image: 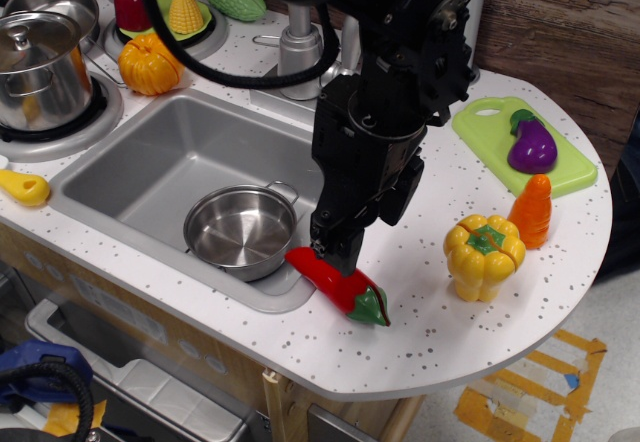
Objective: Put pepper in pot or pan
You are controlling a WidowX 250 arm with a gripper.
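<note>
The red chili pepper [345, 285] with a green stem cap lies on the counter at the sink's front right corner, stem end pointing toward the front right. My black gripper [336, 254] is lowered onto the pepper's left part, and its fingers hide that part. The jaws are dark and seen from the side, so I cannot tell whether they are clamped on it. The small shiny steel pan [241, 230] with loop handles stands empty in the grey sink [150, 167], just left of the pepper and the gripper.
A yellow bell pepper [484, 255] and an orange carrot [532, 210] stand to the right. A green cutting board [490, 132] holds a purple eggplant [532, 145]. A tall steel pot [38, 67] stands on the left burner. The faucet [300, 57] rises behind the sink.
</note>
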